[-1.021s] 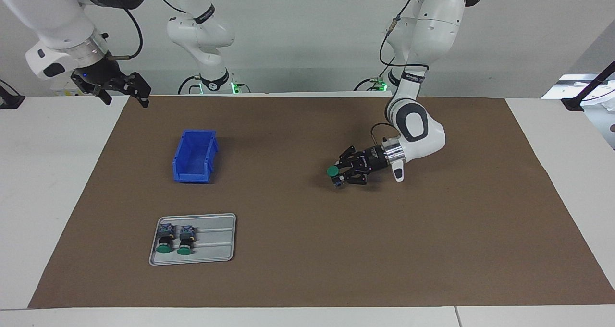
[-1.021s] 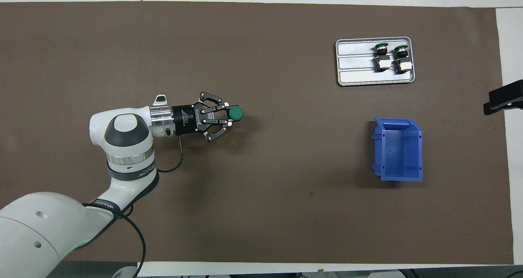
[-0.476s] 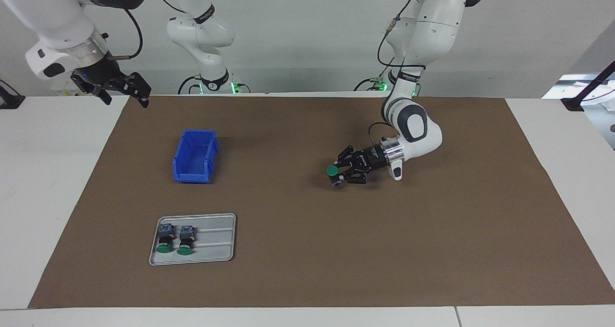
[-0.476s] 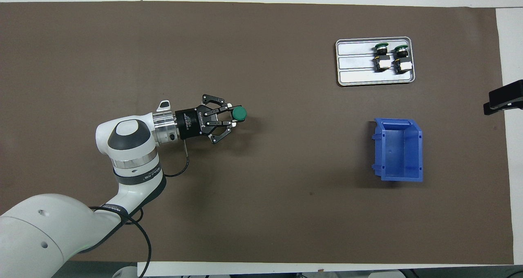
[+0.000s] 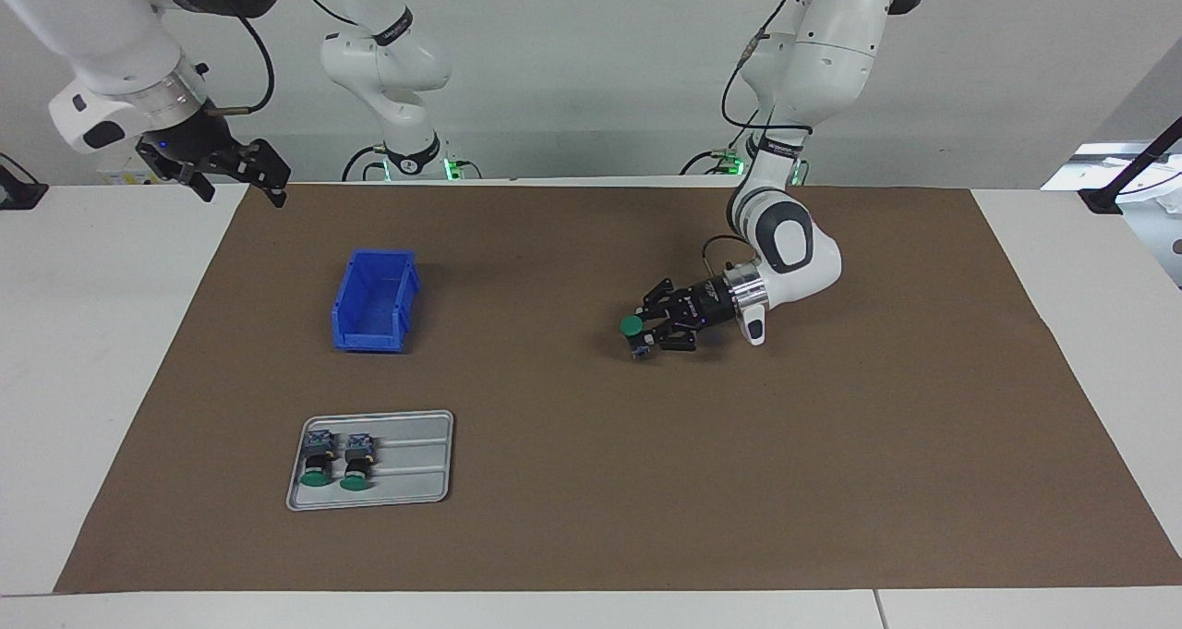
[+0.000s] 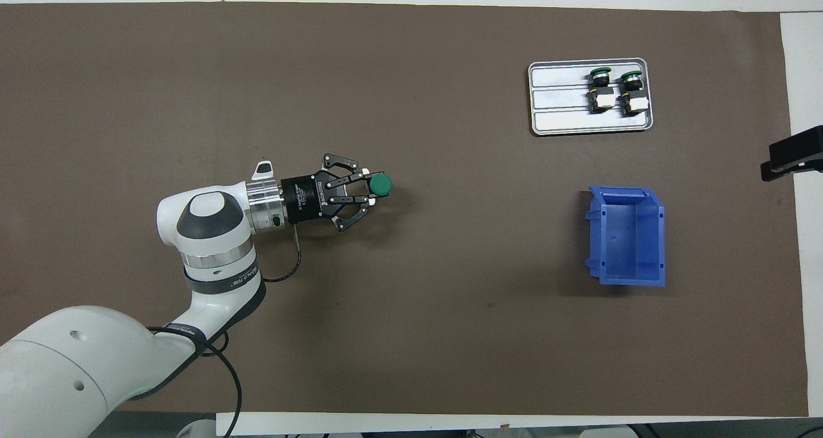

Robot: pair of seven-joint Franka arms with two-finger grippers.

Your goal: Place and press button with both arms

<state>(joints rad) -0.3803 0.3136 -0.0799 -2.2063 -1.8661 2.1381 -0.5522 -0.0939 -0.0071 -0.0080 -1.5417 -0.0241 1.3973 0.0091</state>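
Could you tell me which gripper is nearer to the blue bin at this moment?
The right gripper: it hangs over the table edge by its own base, near the blue bin. The left gripper holds a button mid-table.

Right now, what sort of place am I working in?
Most likely a robotics lab bench: two fixed arms at a table covered by a brown mat, with a metal tray of spare buttons and a blue bin. The left gripper holds a button.
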